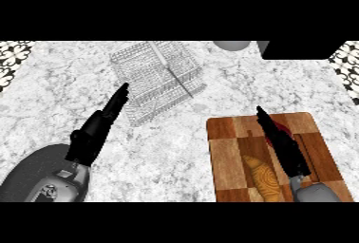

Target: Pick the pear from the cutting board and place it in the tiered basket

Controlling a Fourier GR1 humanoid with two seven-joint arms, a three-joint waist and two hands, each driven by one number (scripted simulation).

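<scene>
Here we see a wooden cutting board (231, 156) at about four o'clock on the marble worktop (168, 156). Our right hand (282, 142) lies over it with fingers straight, holding nothing. Something dark red peeks out beside those fingers; we cannot tell if it is the pear. The wire tiered basket (157, 78) sits at twelve o'clock. Our left hand (98, 126), fingers straight too, points toward it from eight o'clock.
</scene>
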